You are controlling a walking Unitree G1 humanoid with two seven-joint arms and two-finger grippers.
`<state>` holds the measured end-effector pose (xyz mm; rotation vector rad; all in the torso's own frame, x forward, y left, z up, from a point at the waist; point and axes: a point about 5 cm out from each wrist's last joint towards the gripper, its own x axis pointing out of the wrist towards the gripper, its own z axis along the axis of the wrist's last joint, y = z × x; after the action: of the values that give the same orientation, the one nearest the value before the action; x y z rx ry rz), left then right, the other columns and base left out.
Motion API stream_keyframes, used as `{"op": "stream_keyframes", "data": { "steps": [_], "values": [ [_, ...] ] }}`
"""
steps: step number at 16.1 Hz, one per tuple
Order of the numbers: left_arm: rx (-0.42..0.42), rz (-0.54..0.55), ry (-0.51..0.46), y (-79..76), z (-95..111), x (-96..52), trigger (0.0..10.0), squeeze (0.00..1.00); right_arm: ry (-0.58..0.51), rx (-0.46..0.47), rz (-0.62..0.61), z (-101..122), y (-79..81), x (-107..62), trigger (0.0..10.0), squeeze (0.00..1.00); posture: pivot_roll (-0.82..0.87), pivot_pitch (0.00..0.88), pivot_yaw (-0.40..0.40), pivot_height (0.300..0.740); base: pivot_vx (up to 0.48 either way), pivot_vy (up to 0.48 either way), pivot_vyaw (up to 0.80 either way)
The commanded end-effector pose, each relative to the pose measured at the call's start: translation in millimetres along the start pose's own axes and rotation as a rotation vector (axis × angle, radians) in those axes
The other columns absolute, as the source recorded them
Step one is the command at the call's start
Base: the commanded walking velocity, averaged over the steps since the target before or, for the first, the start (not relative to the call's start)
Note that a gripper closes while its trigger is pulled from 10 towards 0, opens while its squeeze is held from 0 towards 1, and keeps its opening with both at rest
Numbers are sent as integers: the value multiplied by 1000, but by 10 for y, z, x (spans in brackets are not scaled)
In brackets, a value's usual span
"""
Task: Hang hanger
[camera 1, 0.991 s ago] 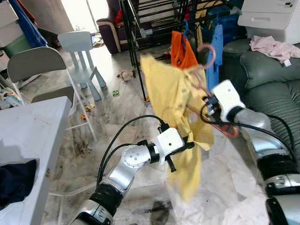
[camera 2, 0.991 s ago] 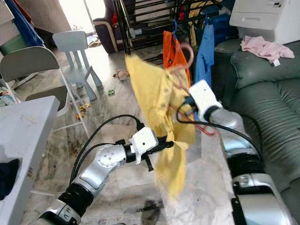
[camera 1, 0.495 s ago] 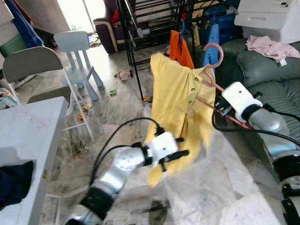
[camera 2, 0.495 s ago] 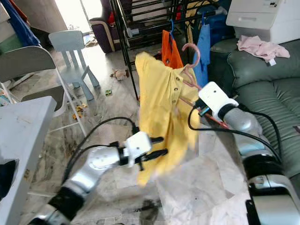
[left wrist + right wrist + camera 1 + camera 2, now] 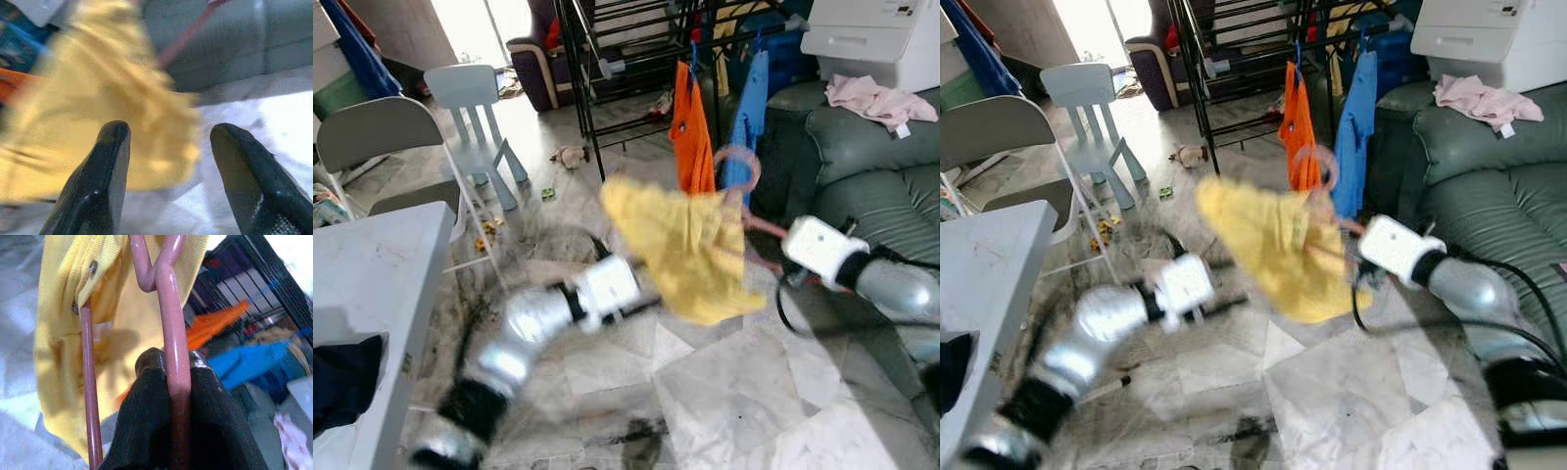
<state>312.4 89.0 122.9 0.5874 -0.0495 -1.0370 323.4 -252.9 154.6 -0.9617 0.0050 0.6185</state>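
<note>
A yellow shirt hangs on a pink hanger and billows sideways in mid-air, in front of the black drying rack. My right gripper is shut on the hanger's arm away from the hook, and its white wrist sits right of the shirt. My left arm is blurred, low and left of the shirt. My left gripper is open with nothing between its fingers, and the shirt's hem lies just beyond them.
An orange garment and a blue one hang on the rack. A green sofa with a pink cloth stands at the right. A white table and chairs are at the left. Marble floor lies below.
My left gripper has let go of the shirt's hem and drawn back to the left. My right gripper has swung the hanger lower, and the shirt has flared out sideways.
</note>
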Motion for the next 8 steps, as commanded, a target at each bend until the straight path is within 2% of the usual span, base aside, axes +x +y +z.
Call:
{"op": "stream_keyframes", "data": {
  "steps": [1,3,5,6,8],
  "values": [
    [31,30,38,125,-69,-91,10000,1000,-92,-70,30,135,-14,-14,10000,0,-173,0,119,740,0,0,0],
    [74,49,39,260,-45,-123,10000,1000,-95,-139,70,106,3,-82,10000,0,-175,0,124,740,0,0,0],
    [111,34,58,353,-47,-123,10000,1000,-137,-187,56,146,-45,-124,10000,0,-176,0,130,740,0,0,0],
    [136,14,77,353,-75,-110,10000,1000,-153,-211,42,180,-78,-119,10000,0,-177,0,133,740,0,0,0],
    [136,-31,94,329,-114,-63,10000,1000,-197,-247,11,278,-124,-88,10000,0,-177,0,139,740,0,0,0]
  ]
}}
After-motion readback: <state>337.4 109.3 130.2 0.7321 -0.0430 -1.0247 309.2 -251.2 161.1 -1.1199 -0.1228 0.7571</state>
